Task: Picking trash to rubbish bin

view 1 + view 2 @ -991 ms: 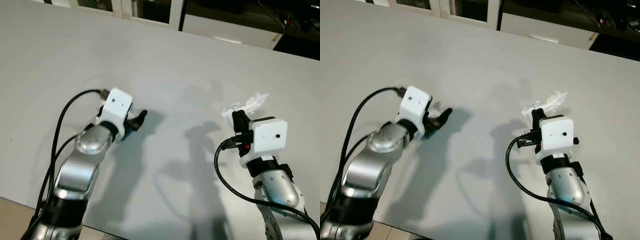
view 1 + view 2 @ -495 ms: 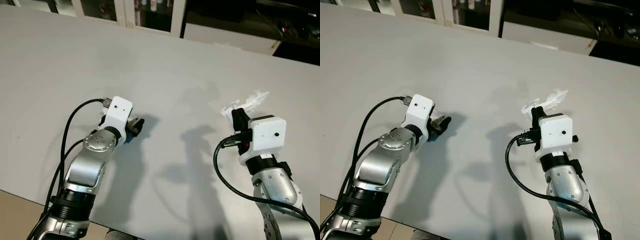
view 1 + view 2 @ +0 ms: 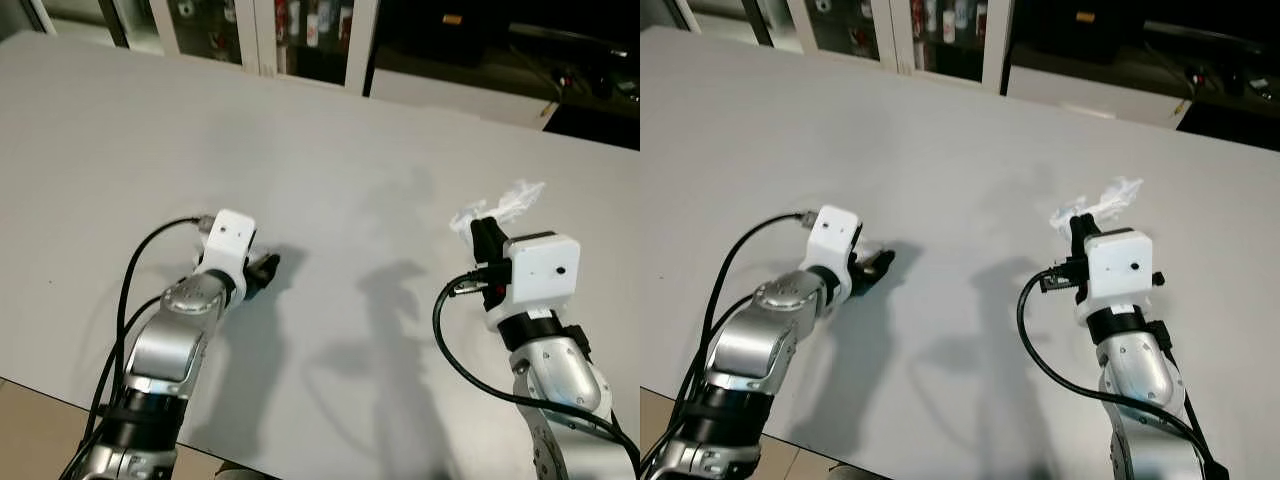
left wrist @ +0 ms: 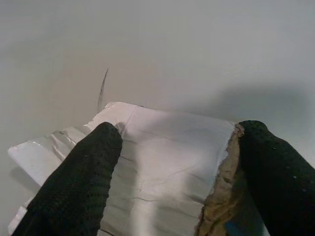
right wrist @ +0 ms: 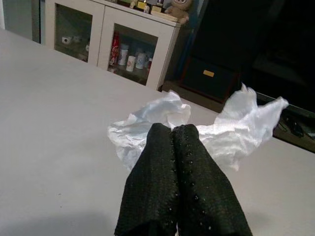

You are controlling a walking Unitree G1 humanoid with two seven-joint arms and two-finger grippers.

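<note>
My left gripper (image 3: 263, 269) hovers low over the pale grey table (image 3: 330, 150), left of centre. In the left wrist view, its fingers (image 4: 93, 162) clasp the two sides of a flat white piece of packaging (image 4: 162, 167) with a torn brown edge. My right gripper (image 3: 481, 229) is raised at the right. Its fingers (image 5: 172, 162) are pressed together on a crumpled piece of clear white plastic (image 5: 231, 132), which sticks out above the fingertips as crumpled plastic (image 3: 505, 203).
Beyond the table's far edge stand white cabinets with glass doors (image 3: 300, 30) and a dark unit (image 3: 470, 40). The table's near edge (image 3: 40, 393) runs across the bottom left, with bare floor below it. Both arms cast shadows on the table between them.
The camera has tilted up, bringing more of the cabinets into view. My left arm has drawn back toward me with its packaging. The right gripper still holds the plastic in much the same place.
</note>
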